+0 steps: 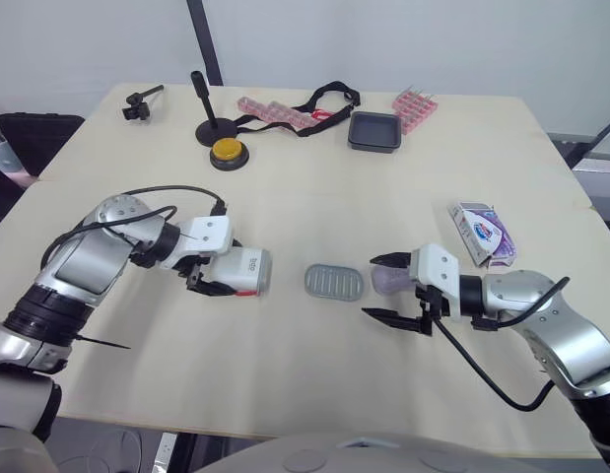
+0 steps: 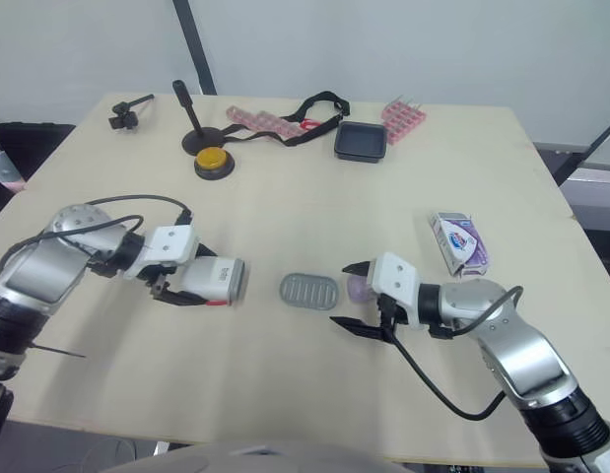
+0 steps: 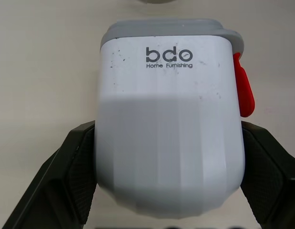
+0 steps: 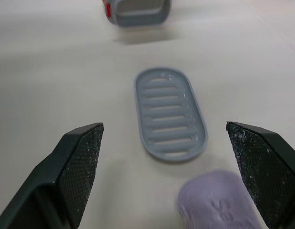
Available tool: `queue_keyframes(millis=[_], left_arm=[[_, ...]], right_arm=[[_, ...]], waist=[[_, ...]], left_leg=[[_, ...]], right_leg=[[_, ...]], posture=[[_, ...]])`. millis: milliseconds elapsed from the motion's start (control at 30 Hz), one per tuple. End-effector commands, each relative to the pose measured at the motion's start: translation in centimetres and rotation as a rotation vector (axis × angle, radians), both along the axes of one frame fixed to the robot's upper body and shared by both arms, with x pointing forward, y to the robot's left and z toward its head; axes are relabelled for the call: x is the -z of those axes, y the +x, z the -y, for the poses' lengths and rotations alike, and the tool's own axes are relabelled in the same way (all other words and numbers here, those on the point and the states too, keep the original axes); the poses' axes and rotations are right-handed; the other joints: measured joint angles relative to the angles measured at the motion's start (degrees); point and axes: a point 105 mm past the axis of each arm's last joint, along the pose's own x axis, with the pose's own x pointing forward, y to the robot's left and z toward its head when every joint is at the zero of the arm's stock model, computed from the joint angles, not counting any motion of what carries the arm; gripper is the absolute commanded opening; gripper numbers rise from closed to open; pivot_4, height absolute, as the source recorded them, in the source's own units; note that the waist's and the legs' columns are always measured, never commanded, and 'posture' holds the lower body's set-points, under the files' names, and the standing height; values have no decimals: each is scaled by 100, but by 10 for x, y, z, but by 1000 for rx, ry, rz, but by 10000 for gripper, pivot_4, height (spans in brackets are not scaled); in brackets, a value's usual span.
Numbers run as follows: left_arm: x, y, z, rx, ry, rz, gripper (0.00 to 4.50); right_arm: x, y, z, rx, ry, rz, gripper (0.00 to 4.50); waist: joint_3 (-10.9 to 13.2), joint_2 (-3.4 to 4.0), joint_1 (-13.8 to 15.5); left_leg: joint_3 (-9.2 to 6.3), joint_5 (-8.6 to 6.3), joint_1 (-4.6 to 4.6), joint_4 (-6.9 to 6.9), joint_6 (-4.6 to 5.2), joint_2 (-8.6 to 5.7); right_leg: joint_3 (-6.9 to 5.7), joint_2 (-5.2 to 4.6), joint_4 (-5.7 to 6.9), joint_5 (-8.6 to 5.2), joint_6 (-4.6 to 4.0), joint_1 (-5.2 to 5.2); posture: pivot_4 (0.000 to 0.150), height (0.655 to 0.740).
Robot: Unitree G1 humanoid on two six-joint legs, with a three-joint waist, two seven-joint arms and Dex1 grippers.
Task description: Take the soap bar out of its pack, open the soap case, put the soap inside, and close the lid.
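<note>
My left tool grips the white soap case on its side, and my right tool is wide open around the purple soap on the tabletop just beside the gray tray, so I should centre the soap, then close squarely.

A pale wooden table lies under soft, even light. Beyond the table's far edge rises a plain white wall, crossed by a dark slanting pole. A black chair stands off the table's far left corner.
</note>
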Motion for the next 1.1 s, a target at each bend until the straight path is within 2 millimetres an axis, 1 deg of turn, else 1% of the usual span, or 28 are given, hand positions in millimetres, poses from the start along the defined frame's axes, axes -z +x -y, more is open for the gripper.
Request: queue_keyframes(millis=[33,333,433,633,700,900,1100], left_arm=[[-8,1,-5,-11,-56,22,34835],[-5,3,-2,-25,-117,34,34835],[-5,5,6,-43,-190,19,34835],[9,2,15,-28,-198,-6,34835],[11,2,17,-25,-196,-8,44916],[13,0,18,-12,-197,-34,44916],[6,2,11,-4,-167,-15,44916]], right_arm=[[-9,2,8,6,-1,38,44502],[-10,4,13,17,-10,43,44502],[-10,3,12,15,-11,44,44502],[-11,3,10,10,-9,45,44502],[-10,3,9,9,-10,45,45000],[-11,4,8,13,-5,50,45000],[-10,4,5,12,-1,51,45000]], waist=[[0,0,1],[0,-1,8],[0,0,10],[-1,-1,12],[-1,-1,12],[-1,-1,13],[-1,-1,12]], left_leg=[[0,0,1,0,0,2],[0,1,1,3,1,0],[0,1,0,3,1,0],[0,1,-1,4,3,1],[0,1,0,4,3,0],[0,2,1,5,4,1],[0,2,2,5,4,1]], right_leg=[[-1,1,0,0,0,-1],[-1,-1,1,0,0,0],[0,0,2,0,0,0],[0,0,4,0,0,0],[1,0,5,0,0,0],[0,0,5,0,0,0],[1,0,5,0,0,0]], posture=[[1500,7395],[1500,7395],[1500,7395],[1500,7395],[1500,7395],[1500,7395],[1500,7395]])
